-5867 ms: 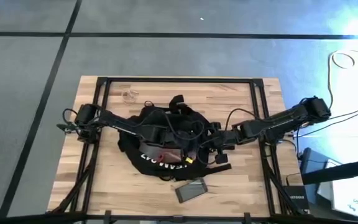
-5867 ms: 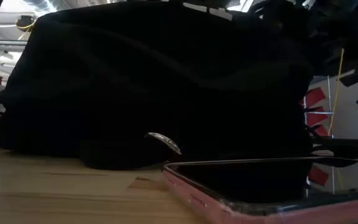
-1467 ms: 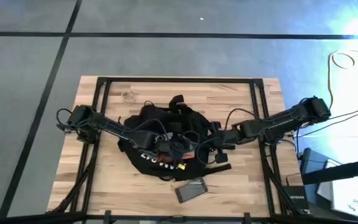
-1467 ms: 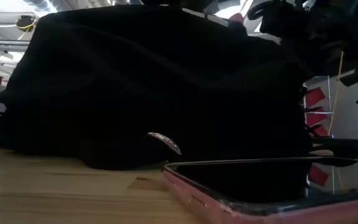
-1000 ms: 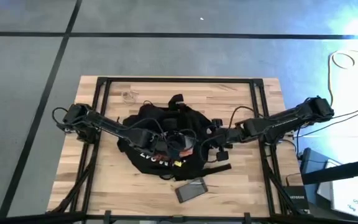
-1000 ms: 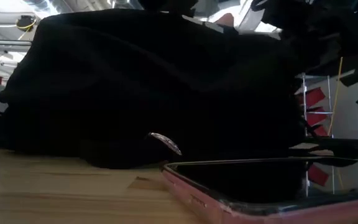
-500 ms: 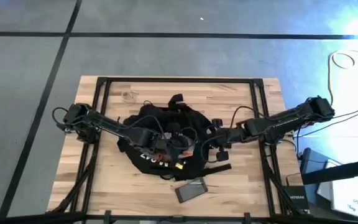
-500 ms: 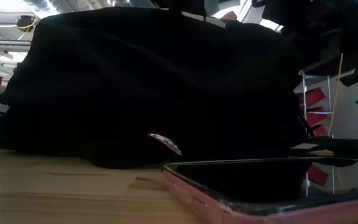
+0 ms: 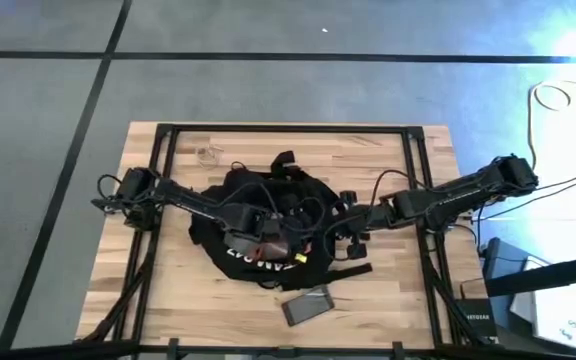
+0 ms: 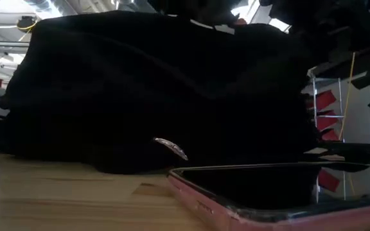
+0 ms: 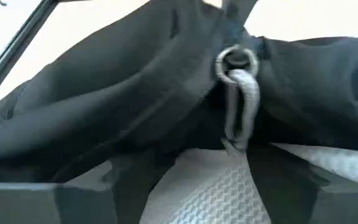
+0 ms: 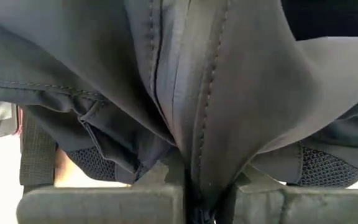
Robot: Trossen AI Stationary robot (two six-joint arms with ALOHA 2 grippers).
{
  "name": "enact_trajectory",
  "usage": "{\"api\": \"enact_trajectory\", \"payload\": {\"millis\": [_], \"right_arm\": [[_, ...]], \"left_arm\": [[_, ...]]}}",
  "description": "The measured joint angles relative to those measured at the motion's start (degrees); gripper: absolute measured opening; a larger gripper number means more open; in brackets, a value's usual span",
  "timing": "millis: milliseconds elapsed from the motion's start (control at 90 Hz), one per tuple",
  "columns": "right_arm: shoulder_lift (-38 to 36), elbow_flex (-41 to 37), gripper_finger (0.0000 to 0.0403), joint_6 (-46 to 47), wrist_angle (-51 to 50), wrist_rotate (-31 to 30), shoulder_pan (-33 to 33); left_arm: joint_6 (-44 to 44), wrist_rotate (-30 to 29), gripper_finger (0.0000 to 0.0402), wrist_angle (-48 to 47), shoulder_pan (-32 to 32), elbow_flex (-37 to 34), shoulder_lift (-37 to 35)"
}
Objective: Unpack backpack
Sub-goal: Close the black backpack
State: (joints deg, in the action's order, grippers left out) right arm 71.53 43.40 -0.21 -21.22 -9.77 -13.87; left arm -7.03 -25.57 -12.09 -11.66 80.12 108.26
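The black backpack (image 9: 258,215) lies in the middle of the table with its white lettering toward the near edge; in the low view the backpack (image 10: 159,90) fills most of the picture. My left gripper (image 9: 273,238) is over its top, open, with grey mesh lining (image 11: 210,186) between the fingers and a zipper ring with a grey cord (image 11: 235,61) just ahead. Something red (image 9: 268,246) shows beside it. My right gripper (image 9: 330,235) is at the bag's right side, shut on black fabric. My left gripper hangs over the mesh lining; whether its fingers touch it I cannot tell. My right gripper pinches a raised fold of the backpack's black fabric with a stitched zipper seam (image 12: 194,168) between its two fingers, coming from the table's right. The fabric rises from the fingers in drawn creases.
A phone in a pink case (image 9: 308,304) lies flat on the table near the front edge, close to the low camera (image 10: 281,192). A small clear item (image 9: 208,154) lies at the far left. A black frame (image 9: 288,128) runs round the tabletop.
My left gripper has moved a little toward the table's right over the backpack's top. The small yellow tag at the bag's near side has shifted slightly to the right. My right arm has kept its hold and place.
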Motion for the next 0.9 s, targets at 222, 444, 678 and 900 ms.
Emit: {"api": "enact_trajectory", "payload": {"millis": [222, 444, 678, 900], "right_arm": [[0.0, 0.0, 0.0016, 0.0, 0.0, 0.3, 0.0], [0.0, 0.0, 0.0016, -0.1, -0.3, 0.4, 0.0], [0.0, 0.0, 0.0016, -0.1, -0.4, 0.4, 0.0], [0.0, 0.0, 0.0016, -0.1, -1.3, 0.4, 0.0]], "left_arm": [[2.9, 3.6, 0.0256, 9.1, 0.5, 0.0, 0.0], [4.0, 6.4, 0.0256, 9.8, 0.4, 0.0, 0.0], [5.5, 5.0, 0.0162, 10.2, 0.4, 0.0, 0.0], [6.3, 6.8, 0.0013, 10.1, 0.3, 0.0, 0.0]]}}
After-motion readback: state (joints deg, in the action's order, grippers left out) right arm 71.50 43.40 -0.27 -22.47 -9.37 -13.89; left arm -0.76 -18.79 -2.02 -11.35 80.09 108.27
